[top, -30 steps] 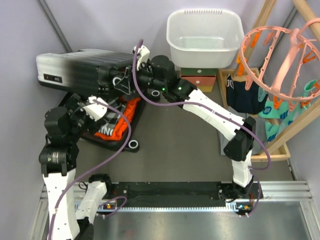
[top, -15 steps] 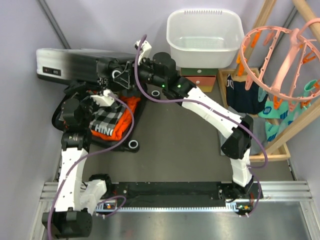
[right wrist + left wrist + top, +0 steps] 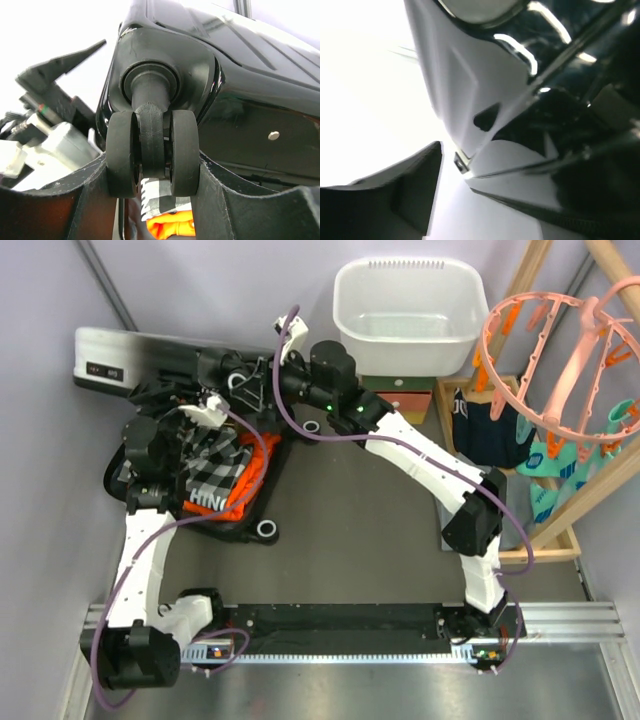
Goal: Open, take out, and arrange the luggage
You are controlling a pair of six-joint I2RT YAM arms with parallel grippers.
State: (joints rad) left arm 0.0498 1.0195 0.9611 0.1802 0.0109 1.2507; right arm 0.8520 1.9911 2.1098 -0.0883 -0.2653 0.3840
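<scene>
Top external view showed the large hard-shell ribbed suitcase (image 3: 140, 358), black fading to white, lying open at the far left corner of the dark table (image 3: 350, 540), its lid tilted up toward the far edge. Inside the lower shell lay a black-and-white checked cloth (image 3: 215, 465) touching an orange garment (image 3: 262, 465). Right wrist view had the right gripper (image 3: 152, 167) clamped around a twin black wheel (image 3: 152, 145) at the lid's corner, one finger on each side. The left gripper (image 3: 192, 412) sat under the raised lid, above the clothes; its jaws were spread. A white plastic laundry basket (image 3: 405, 315) stood at the far edge, well apart.
</scene>
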